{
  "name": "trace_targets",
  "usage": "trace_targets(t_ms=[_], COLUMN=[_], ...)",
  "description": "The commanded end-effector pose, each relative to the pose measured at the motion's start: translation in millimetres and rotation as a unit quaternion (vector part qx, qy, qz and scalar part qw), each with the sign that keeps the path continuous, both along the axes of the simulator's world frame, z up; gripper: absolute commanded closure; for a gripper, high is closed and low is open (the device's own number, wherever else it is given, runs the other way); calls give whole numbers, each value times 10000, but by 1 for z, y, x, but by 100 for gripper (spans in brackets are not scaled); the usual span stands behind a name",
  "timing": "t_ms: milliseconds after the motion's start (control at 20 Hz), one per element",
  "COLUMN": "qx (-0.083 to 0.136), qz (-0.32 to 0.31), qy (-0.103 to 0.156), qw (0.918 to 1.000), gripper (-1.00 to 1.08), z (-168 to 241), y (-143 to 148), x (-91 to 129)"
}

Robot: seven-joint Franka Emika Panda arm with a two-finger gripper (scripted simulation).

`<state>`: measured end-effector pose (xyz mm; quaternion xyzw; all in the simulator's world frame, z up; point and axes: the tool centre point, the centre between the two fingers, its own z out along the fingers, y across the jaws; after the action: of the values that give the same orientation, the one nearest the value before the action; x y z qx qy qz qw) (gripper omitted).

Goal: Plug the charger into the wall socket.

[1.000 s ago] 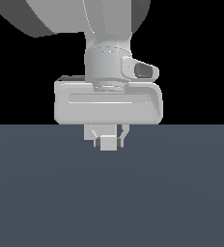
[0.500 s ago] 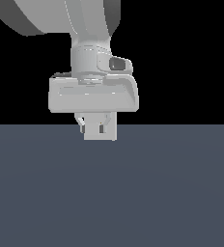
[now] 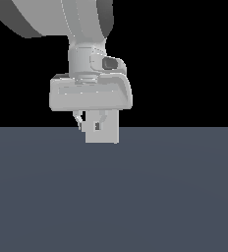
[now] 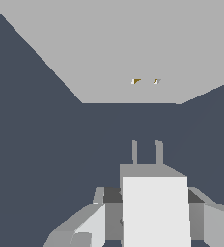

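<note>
You have the charger in the gripper: in the wrist view the pale block sits between the two fingers, which press against its sides, so the hand is closed on it. Two thin prongs stick out from the block's far end, side by side and parallel, pointing toward the wall socket. The prong tips are apart from the plate, with a band of dark floor showing between them and the plate's nearest edge.

On the plate you can see two small marks, set side by side and close together, near the edge that faces the charger. The prongs stand in about the same line as those marks in the wrist view, though how exactly they match cannot be told from here.

In the exterior view the socket plate shows as a light square just below the hand's broad body, partly covered by the fingertips, with a small dark spot near its middle. You cannot make out the charger itself in that view. The plate's lower edge sits on the dark floor, close to that floor's far edge.
</note>
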<state>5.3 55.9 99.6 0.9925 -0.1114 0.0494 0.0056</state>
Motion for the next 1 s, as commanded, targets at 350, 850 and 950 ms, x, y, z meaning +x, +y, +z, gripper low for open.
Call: trace_targets(t_ms=[350, 850, 950], qx=[1, 2, 2], qz=[-30, -27, -27], qy=[3, 4, 4], qw=[10000, 10000, 10000], gripper=[108, 108, 108], z=[0, 0, 0], y=[0, -4, -5], x=[2, 16, 23])
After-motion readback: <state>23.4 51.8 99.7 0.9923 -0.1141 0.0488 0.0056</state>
